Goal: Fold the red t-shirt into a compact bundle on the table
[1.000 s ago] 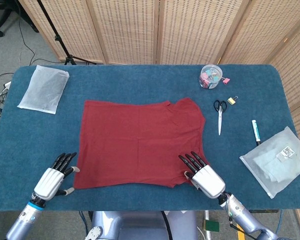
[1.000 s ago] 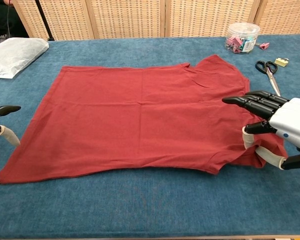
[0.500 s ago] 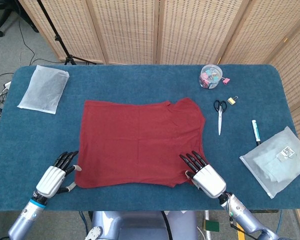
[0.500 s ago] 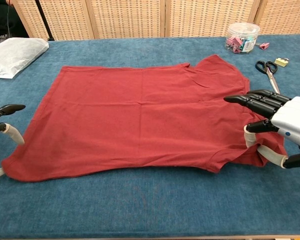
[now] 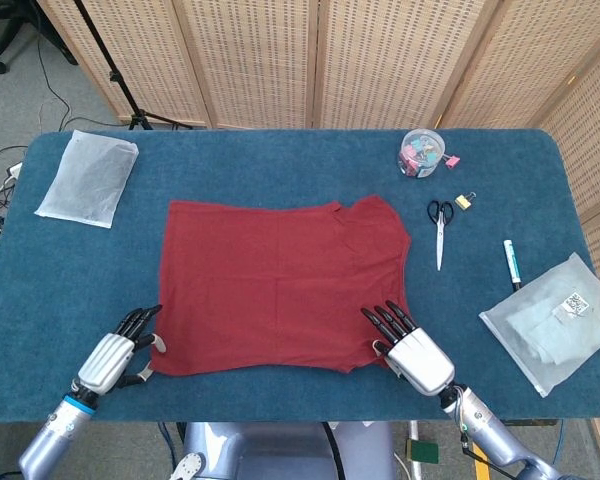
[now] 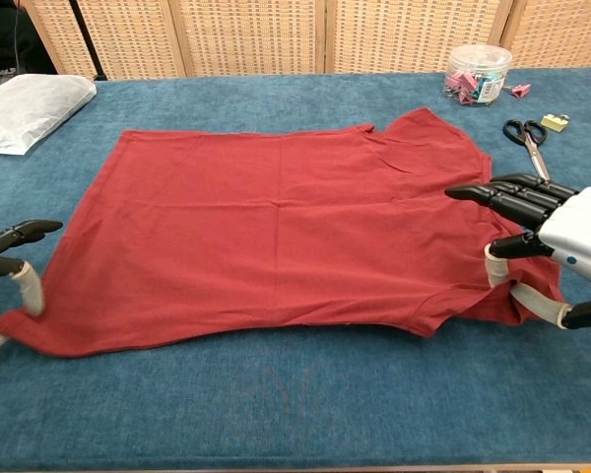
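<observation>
The red t-shirt [image 5: 280, 285] lies spread flat in the middle of the blue table [image 5: 280, 160], with its collar and sleeves toward the right. My left hand [image 5: 120, 355] sits at the shirt's near left corner, fingers apart, and its thumb touches the slightly bunched hem [image 6: 25, 315]. My right hand [image 5: 412, 348] is over the near right sleeve [image 6: 473, 296]. Its fingers [image 6: 502, 197] stretch out above the cloth, and its thumb is down at the sleeve's edge. Only my right hand plainly grips the fabric.
A white plastic bag [image 5: 88, 178] lies at the far left. A clear jar of clips [image 5: 421, 152], scissors [image 5: 439, 225], a small binder clip [image 5: 464, 200], a marker [image 5: 512, 263] and a bagged item [image 5: 555, 320] lie to the right. The near table edge runs just behind both hands.
My left hand has slid right and nudged the shirt's near left corner inward, bunching it a little. My right hand has shifted very slightly right.
</observation>
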